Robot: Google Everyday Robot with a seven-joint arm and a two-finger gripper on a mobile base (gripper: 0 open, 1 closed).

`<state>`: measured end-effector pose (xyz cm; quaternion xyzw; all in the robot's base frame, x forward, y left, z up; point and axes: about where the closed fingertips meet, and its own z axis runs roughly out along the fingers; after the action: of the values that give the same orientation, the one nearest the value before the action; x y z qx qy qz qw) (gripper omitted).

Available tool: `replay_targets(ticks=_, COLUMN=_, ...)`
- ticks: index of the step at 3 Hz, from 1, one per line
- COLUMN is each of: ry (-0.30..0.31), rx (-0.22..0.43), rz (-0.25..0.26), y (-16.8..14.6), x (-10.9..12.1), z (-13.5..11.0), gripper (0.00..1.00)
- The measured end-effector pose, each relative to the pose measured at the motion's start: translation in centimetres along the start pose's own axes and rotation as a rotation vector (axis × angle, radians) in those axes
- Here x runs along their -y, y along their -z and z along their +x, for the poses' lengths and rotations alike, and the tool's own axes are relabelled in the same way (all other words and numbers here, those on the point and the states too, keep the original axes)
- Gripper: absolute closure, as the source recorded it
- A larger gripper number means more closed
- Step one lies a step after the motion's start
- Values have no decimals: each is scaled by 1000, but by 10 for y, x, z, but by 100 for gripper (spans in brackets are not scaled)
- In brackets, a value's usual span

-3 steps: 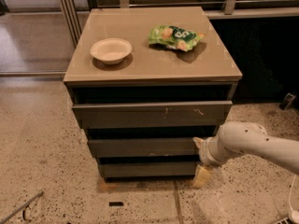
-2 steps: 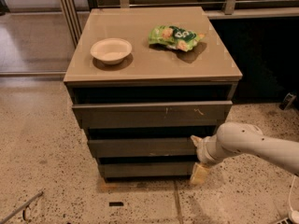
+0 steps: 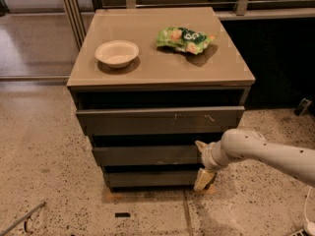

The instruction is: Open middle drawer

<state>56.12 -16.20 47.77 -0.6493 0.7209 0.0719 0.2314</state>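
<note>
Gripper (image 3: 202, 162) has shifted a bit left since the earlier frame. It was just off the right side of the drawer stack and now sits right at the right end of the middle drawer (image 3: 147, 155); nothing else has moved. Fingers are spread apart, one above the other: the upper one is at the drawer front's top right corner, the lower one down by the right end of the bottom drawer (image 3: 152, 179). Nothing is clamped, and I can't tell if either finger actually touches the panel. Progress: the approach looks about done, the pull hasn't started. The middle drawer looks shut, sitting in the stack under the top drawer (image 3: 147, 121) with only a dark gap above it. Still left: get a hold on that right edge, then draw it out toward the camera. The front is a plain flat grey-brown panel with no handle, mid-width of the three, so my guess is the edge or the gap above is the only purchase. On the cabinet top (image 3: 162, 75), a bowl (image 3: 117, 53) and a snack bag (image 3: 184, 38) sit well clear of the work.
</note>
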Motion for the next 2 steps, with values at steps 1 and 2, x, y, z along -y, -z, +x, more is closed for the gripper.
replay_targets(ticks=1, ry=20, rx=-12, rz=-4, y=-23, x=15, z=1, gripper=0)
replay_targets(ticks=2, ry=39, rx=-26, rz=-15, y=-45, x=28, z=3, gripper=0)
